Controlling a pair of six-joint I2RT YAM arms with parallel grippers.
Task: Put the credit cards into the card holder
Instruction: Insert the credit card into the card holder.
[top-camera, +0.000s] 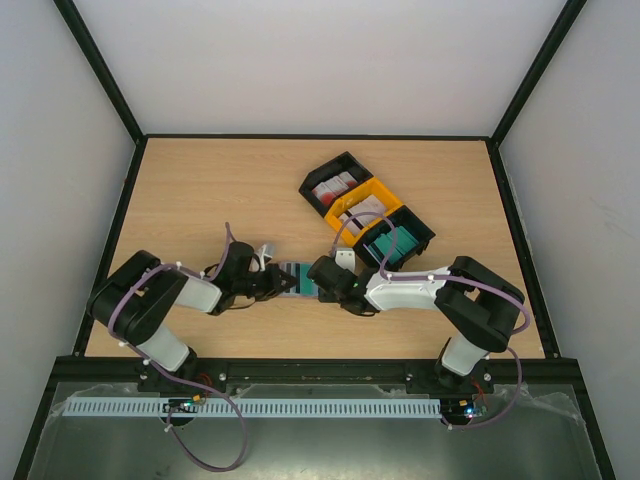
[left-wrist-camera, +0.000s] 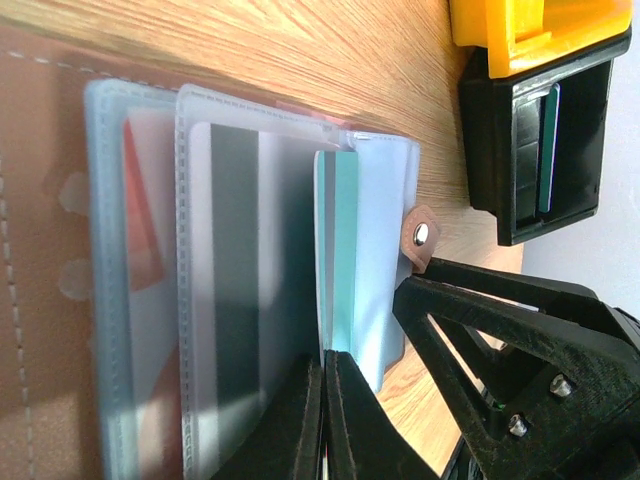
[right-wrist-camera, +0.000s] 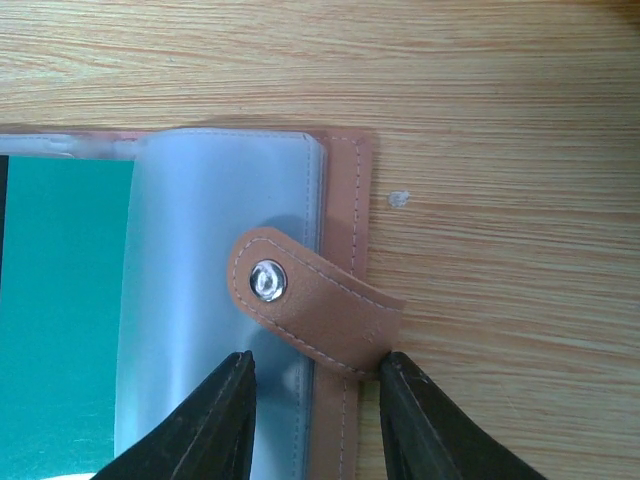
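The card holder (top-camera: 297, 276) lies open on the table between my two grippers. In the left wrist view its clear sleeves hold a red-and-white card (left-wrist-camera: 145, 250) and a whitish-grey card with a dark stripe (left-wrist-camera: 240, 260). A teal card (left-wrist-camera: 343, 250) stands partly inside the last sleeve. My left gripper (left-wrist-camera: 328, 375) is shut on that teal card's near edge. My right gripper (right-wrist-camera: 315, 405) is open, its fingers either side of the holder's brown edge (right-wrist-camera: 352, 170) and snap tab (right-wrist-camera: 300, 305). The teal card (right-wrist-camera: 60, 300) shows through the sleeve there.
Three small trays stand in a row behind the right arm: a black one (top-camera: 318, 175) with red-and-white cards, a yellow one (top-camera: 340, 216) with whitish cards, and a black one (top-camera: 420, 228) with teal cards. The right gripper's body (left-wrist-camera: 500, 320) sits close beside the left fingers.
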